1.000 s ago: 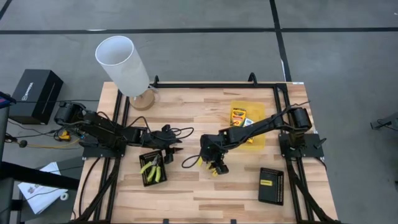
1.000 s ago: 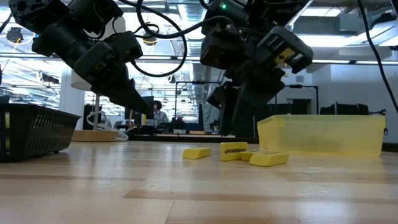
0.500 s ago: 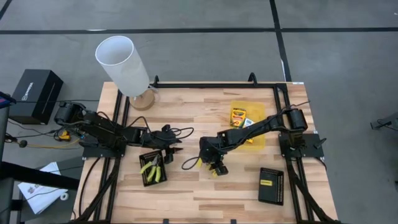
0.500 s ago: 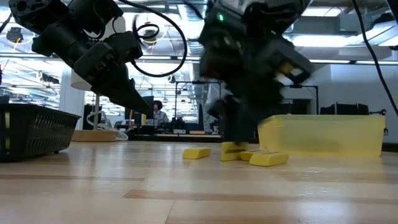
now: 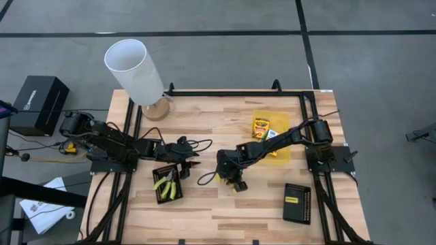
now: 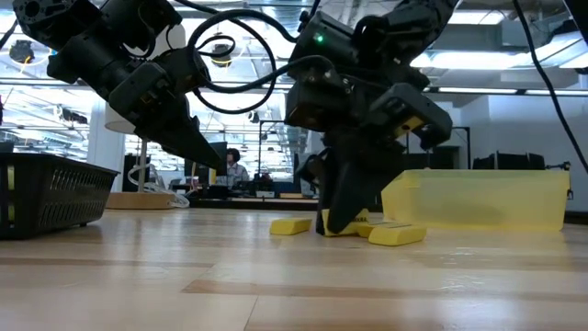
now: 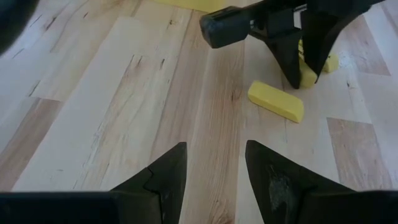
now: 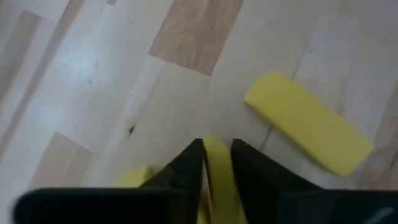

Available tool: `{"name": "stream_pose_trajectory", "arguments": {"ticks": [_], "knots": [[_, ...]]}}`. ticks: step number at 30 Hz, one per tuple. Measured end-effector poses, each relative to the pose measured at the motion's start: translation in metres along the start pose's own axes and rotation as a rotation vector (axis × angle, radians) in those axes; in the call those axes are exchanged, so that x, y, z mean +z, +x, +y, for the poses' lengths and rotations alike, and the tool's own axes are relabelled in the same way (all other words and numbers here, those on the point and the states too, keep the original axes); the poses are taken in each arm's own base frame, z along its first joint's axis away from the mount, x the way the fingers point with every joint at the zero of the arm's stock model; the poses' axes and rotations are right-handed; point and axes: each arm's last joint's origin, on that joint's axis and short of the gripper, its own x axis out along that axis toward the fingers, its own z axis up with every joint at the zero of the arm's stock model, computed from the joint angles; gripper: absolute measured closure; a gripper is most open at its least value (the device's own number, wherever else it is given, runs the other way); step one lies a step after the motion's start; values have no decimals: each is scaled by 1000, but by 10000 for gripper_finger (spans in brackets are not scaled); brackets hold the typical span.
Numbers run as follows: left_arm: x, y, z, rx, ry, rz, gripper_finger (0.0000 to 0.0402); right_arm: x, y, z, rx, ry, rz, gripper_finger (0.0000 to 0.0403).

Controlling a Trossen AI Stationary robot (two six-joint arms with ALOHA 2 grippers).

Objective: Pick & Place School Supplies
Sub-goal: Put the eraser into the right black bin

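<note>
Reaching down to the middle of the wooden table (image 5: 225,129), the right gripper (image 5: 236,183) had its two fingers (image 8: 186,165) touching the tabletop, with a yellow stick (image 8: 216,171) between them. The jaws were nearly closed, squeezing that stick from both sides. Another yellow stick (image 8: 309,123) lay flat just beside it on the wood, and in the low view a few more sticks (image 6: 397,235) lay close together around the fingers. The left gripper (image 5: 187,163) hung above the table to the left, near a black mesh tray (image 5: 166,184). Its jaws were a little way apart and held nothing. The small plier tool (image 5: 165,184) with yellow-green handles lay inside that tray. A printed box (image 5: 260,126) sat on the flat yellow tray (image 5: 283,151) at the far right. Another yellow stick (image 5: 293,199) lay in a second black mesh tray (image 5: 298,211) at the near right.
</note>
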Motion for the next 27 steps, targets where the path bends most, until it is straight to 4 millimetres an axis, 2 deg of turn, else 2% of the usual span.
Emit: {"name": "stream_pose_trajectory", "arguments": {"ticks": [2, 3, 14, 23, 27], "knots": [[0, 0, 0, 0, 0, 0, 243, 0, -1, 0, 3, -32, 0, 372], [0, 0, 0, 0, 0, 0, 243, 0, -1, 0, 3, -44, 1, 380], [0, 0, 0, 0, 1, 0, 243, 10, -9, 3, 24, -62, 85, 379], [0, 0, 0, 0, 1, 0, 243, 46, -43, 10, -1, -106, 156, 379], [0, 0, 0, 0, 1, 0, 243, 52, -59, 16, -8, -91, 244, 379]]}}
